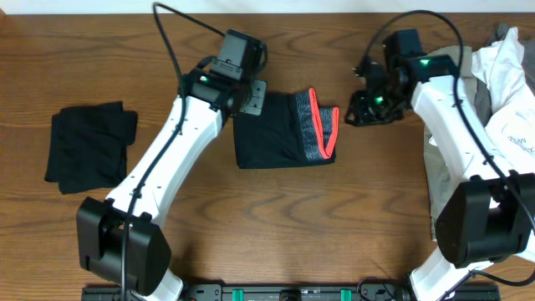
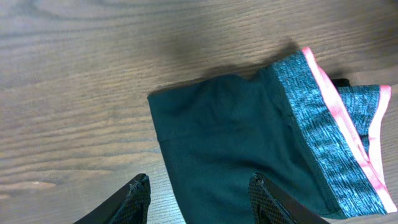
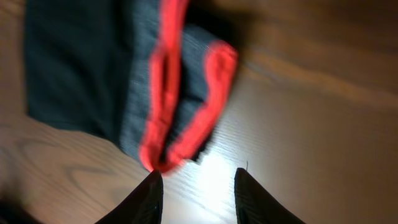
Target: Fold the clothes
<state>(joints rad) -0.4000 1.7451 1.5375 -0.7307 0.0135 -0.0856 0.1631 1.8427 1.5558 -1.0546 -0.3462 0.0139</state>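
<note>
Progress: dark navy trousers with grey, red-edged waistband (image 1: 280, 130) lie folded at frame centre on the wooden counter (image 1: 334, 226), folded black garment (image 1: 88, 146) at left, crumpled white-and-khaki heap (image 1: 510, 67) upper right judged unfolded; left claw (image 2: 199, 183) and right claw (image 3: 196, 180) parted, empty.

The table (image 1: 334, 217) is brown wood, smooth and faintly glossy, its grain plain. The trousers (image 1: 267, 134) are matt dark knit cloth; their waistband (image 1: 309, 125) is heathered grey with a red edge. The black garment (image 1: 88, 146) is matt cloth. The left arm (image 1: 167, 163) and right arm (image 1: 456, 125) wear smooth white plastic.
</note>
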